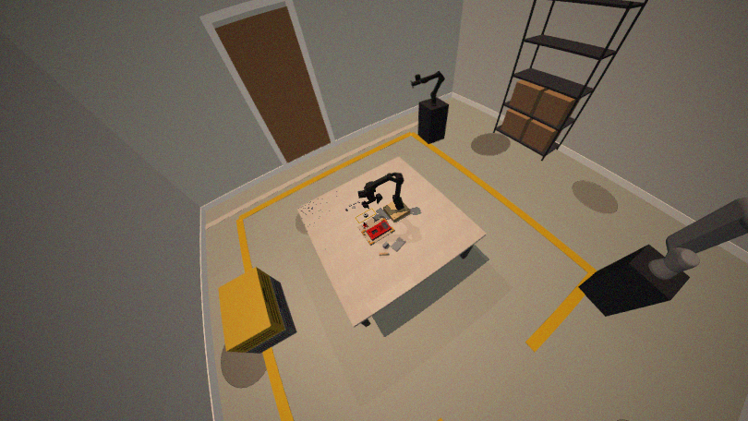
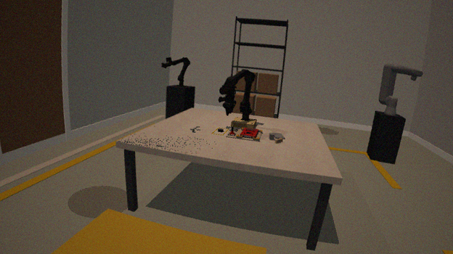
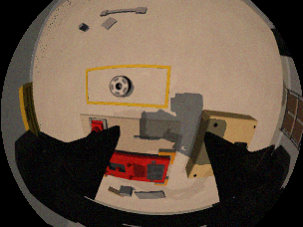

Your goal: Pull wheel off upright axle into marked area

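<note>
Matt pale table (image 3: 219, 42), metallic grey wheel (image 3: 120, 86), matt black jaws
</note>
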Robot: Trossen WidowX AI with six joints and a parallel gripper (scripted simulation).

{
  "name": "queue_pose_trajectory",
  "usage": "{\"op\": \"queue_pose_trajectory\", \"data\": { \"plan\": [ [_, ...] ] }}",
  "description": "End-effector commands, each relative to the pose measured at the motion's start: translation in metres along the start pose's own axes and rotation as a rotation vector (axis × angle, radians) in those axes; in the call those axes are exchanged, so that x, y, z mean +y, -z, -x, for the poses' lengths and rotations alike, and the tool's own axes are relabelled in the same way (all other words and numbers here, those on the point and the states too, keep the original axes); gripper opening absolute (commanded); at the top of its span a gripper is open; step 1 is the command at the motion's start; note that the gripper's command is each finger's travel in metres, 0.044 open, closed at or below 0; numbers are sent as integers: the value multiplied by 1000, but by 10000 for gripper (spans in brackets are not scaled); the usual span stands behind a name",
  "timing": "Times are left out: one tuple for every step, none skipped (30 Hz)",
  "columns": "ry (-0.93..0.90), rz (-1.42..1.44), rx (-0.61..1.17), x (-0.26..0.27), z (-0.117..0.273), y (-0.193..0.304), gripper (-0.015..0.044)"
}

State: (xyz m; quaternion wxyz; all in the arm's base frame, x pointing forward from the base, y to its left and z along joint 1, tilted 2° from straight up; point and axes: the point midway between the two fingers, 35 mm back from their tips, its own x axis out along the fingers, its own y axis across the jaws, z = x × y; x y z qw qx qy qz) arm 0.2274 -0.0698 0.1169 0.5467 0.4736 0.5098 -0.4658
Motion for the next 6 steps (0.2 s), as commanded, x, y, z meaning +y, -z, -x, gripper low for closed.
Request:
{"op": "queue_pose_trajectory", "data": {
  "plan": [
    [1,4,5,0,0,1,440],
    [1,4,5,0,0,1,440],
    [1,4,5,0,0,1,440],
    [1,4,5,0,0,1,440],
    [1,4,5,0,0,1,440],
    [1,4,5,0,0,1,440]
  ]
}}
